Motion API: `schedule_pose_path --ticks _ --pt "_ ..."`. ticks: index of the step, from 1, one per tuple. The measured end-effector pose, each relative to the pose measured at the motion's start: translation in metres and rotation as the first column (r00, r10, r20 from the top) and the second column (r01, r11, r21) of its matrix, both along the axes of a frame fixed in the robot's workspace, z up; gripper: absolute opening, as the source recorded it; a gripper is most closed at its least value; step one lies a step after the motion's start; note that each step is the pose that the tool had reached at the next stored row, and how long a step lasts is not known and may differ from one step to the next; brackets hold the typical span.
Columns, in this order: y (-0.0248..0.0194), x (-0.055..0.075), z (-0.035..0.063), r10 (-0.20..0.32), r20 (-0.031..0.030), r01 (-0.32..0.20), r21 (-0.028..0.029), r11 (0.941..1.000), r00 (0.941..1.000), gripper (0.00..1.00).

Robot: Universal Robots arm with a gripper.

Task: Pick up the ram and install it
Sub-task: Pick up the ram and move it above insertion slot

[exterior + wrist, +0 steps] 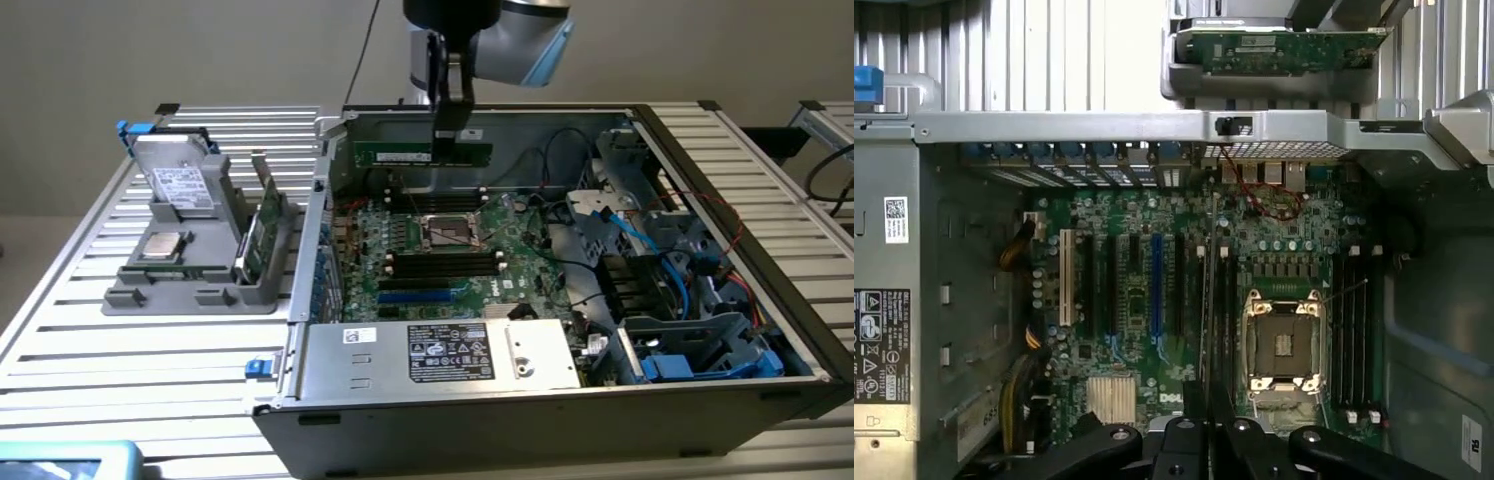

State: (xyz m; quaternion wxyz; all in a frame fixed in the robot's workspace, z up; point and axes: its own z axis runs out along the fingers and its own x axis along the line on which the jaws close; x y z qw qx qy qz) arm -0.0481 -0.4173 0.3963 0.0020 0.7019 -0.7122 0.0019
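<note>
Pincer (454, 133) pinches the ram (424, 155) by its top edge. We see it hanging level above the motherboard (514, 225), inside the open case (747, 330) on the desk (134, 340) — contacts downward, we judge, to meet the black slots (441, 262).

**Single arm (527, 45) posed upright, pincer (454, 135) pointing straight down.**
The arm's grey-and-blue last joint enters at the top edge of the exterior view. Below it the black pincer body hangs vertical and narrows to two slim fingers (449, 110). These are clamped on the upper edge of the ram (400, 155), carried level beneath them. In the wrist view the pincer (1206, 400) shows dark linkages splayed to either side, with the ram (1206, 300) edge-on between the tips.
</note>
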Motion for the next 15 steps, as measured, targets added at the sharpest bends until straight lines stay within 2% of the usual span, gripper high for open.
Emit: schedule_pose_path --ticks 9,15 --pt "0.0221 0.013 -0.0048 0.000 0.0001 0.000 0.0001 1.0000 1.0000 0.13" --pt "0.0312 0.022 -0.0075 0.001 0.0002 -0.001 0.0001 1.0000 1.0000 0.13"
